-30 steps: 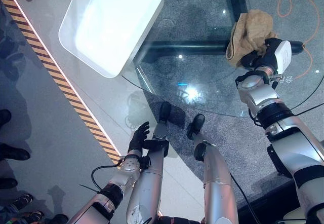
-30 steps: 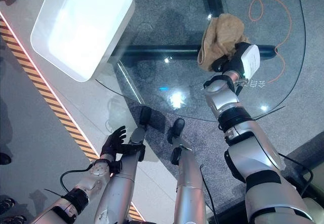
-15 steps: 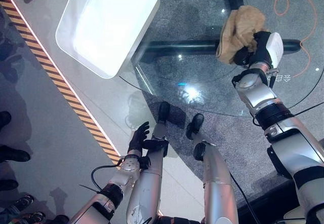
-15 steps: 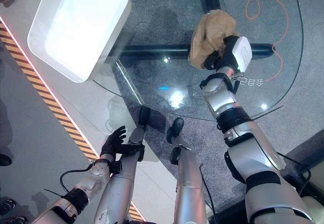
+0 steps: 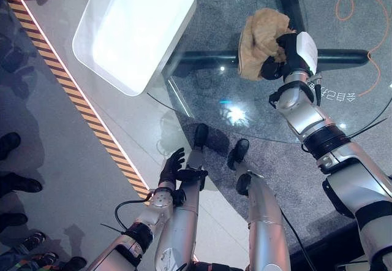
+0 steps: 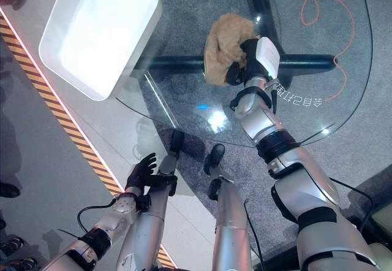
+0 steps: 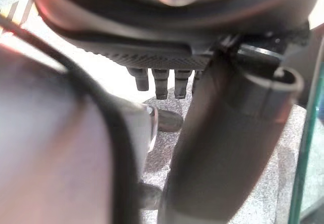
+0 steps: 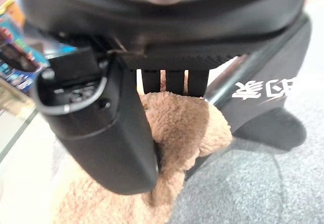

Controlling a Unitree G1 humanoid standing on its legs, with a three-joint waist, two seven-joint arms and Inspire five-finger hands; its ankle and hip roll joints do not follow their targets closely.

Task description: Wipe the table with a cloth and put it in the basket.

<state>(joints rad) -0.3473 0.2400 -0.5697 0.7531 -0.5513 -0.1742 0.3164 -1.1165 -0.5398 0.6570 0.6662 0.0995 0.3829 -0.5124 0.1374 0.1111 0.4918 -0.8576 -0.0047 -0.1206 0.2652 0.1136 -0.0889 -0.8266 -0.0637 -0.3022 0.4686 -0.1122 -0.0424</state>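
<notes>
A crumpled tan cloth [image 5: 260, 32] lies on the round glass table [image 5: 245, 114], over the table's dark base. My right hand [image 5: 294, 53] reaches it from the right and is shut on it. In the right wrist view the cloth [image 8: 187, 127] is pinched between the thumb [image 8: 101, 127] and the fingers. A white basket [image 5: 138, 29] stands at the table's far left edge, well left of the cloth. My left hand [image 5: 171, 167] hangs low by the legs, open with its fingers [image 7: 159, 82] straight and holding nothing.
A yellow-and-black striped strip [image 5: 79, 99] runs across the floor left of the table. An orange line [image 5: 361, 7] loops on the glass table top at the far right. People's shoes [image 5: 12, 182] stand at the left edge.
My right hand has dragged the cloth leftward across the glass, towards the basket. The left hand has stayed where it was.
</notes>
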